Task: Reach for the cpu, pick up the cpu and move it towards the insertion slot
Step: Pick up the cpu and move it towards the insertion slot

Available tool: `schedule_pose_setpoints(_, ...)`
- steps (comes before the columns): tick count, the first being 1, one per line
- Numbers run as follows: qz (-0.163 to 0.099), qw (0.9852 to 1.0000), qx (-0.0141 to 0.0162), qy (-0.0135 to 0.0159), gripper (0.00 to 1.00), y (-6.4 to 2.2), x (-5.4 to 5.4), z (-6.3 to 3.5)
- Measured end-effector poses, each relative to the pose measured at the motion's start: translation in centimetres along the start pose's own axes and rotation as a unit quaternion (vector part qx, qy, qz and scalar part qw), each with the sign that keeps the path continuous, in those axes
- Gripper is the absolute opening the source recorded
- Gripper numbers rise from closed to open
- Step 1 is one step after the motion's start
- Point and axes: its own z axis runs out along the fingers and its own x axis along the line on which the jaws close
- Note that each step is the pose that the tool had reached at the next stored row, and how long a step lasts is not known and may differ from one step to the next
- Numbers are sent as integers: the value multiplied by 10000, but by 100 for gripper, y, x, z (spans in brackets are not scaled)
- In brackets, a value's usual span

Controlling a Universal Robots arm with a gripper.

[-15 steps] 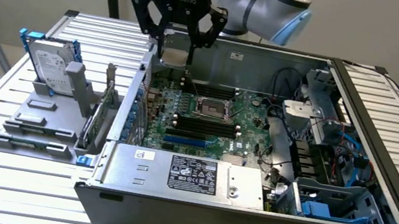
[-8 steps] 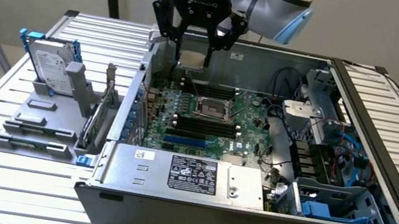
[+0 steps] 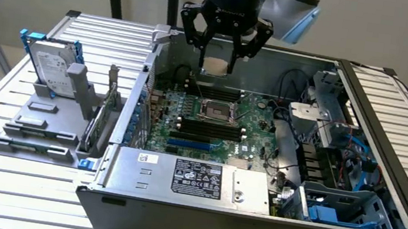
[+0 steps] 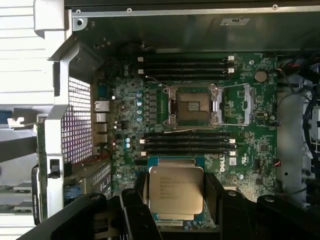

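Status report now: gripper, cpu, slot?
Gripper shut on cpu, held above the board. Insertion slot open, cpu not yet over it. Nothing in the way.

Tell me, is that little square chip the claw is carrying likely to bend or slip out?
The cpu looks like a flat metal-topped plate, so it is probably stiff, not bendy. Its smooth top suggests slippery faces, but the gripper clamps its edges, which likely holds. It hangs above the board, so a drop could plausibly damage either.

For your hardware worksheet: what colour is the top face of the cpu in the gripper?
Silvery-grey metal, with faint printed text; the cpu shows best in the wrist view.
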Motion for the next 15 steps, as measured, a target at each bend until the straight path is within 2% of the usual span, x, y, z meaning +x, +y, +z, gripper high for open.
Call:
schedule_pose_setpoints(5,0,10000,1,0,55,179,-84,88)
schedule_pose_setpoints(10,0,10000,1,0,55,377,-140,122)
schedule_pose_setpoints(15,-1,10000,1,0,55,479,-220,136)
